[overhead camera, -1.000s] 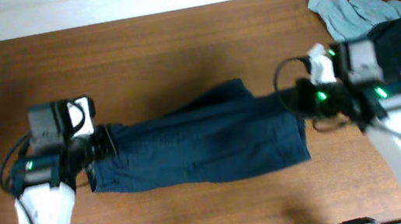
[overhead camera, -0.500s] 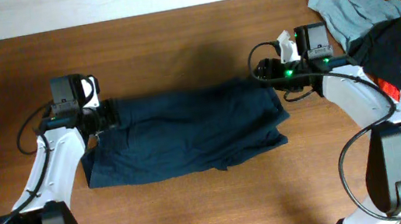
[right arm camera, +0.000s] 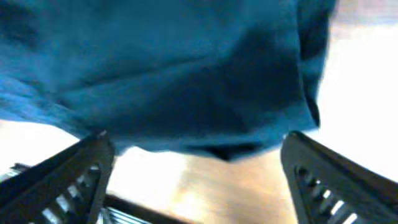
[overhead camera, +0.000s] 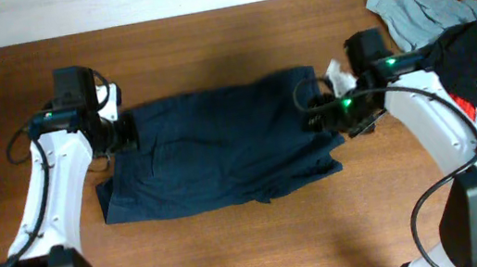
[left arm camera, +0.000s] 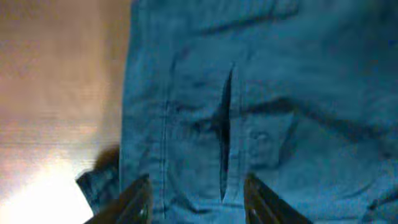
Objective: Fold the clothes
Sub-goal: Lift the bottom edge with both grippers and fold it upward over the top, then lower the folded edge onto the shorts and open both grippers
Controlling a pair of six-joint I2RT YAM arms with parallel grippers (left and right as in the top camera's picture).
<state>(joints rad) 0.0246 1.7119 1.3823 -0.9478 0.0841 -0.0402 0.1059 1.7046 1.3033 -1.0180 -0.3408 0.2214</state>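
Now the navy shorts (overhead camera: 222, 150) lie flat on the brown wooden tabletop (overhead camera: 236, 246), their long axis running from one arm to the other. They are soft woven cloth, creased, with a ragged folded lower edge. A dark slit (left arm camera: 225, 124) and a small button (left arm camera: 259, 135) show at the shorts' left end. There we see the left claw (left arm camera: 198, 182) half spread over the cloth, gripping nothing. At the shorts' right end the right claw (right arm camera: 196, 138) gapes wide and empty.

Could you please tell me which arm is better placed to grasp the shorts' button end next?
Probably left: the left gripper hangs open over the shorts at their button; the right gripper is open at the opposite leg end.
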